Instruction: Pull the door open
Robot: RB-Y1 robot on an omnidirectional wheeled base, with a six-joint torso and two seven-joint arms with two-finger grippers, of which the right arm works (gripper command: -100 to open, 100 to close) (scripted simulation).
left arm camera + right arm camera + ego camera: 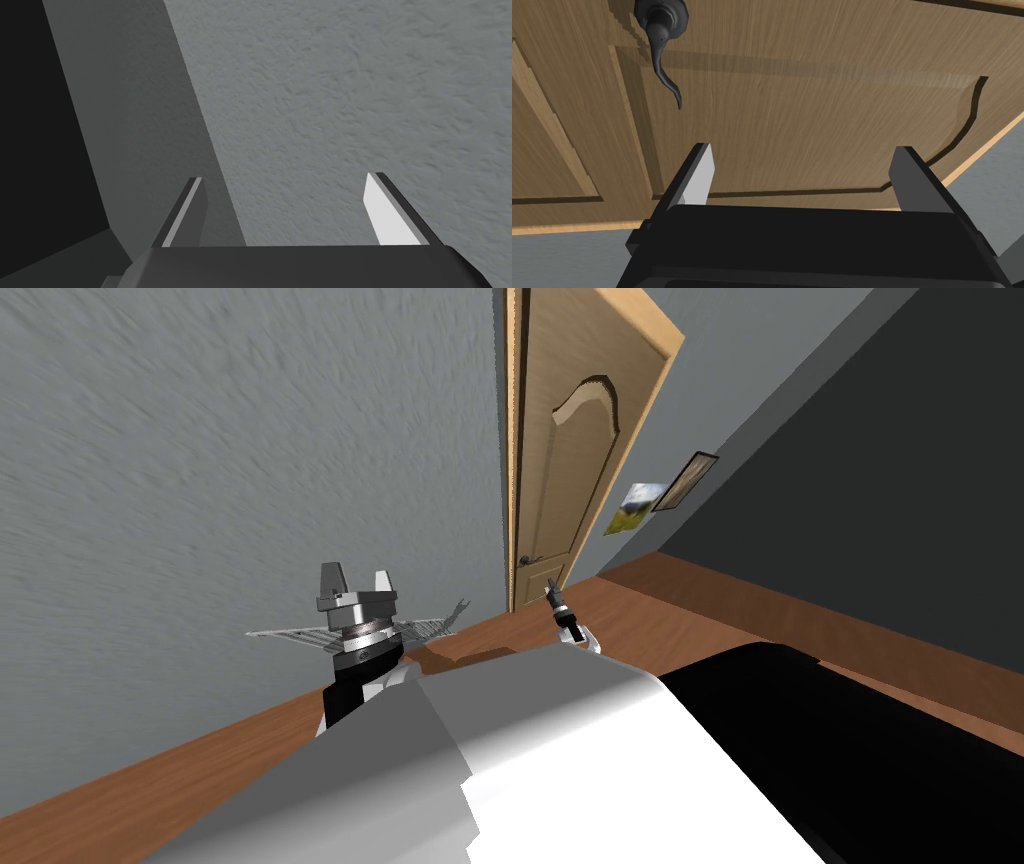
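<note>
Two claws released | right gripper (804, 147) near handle (662, 60), not touching, poised to grasp | left gripper (285, 176) idle, well apart

Light wooden panelled door (560, 438), dark curved lever handle (660, 20)

Left gripper (357, 578) upright, right gripper (804, 146) stretched forward, the 2 fingers (387, 217) of each spread apart.

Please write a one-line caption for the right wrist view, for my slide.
Right gripper, jaws open, faces the wooden door, with the dark handle ahead, not yet between the jaws.
</note>
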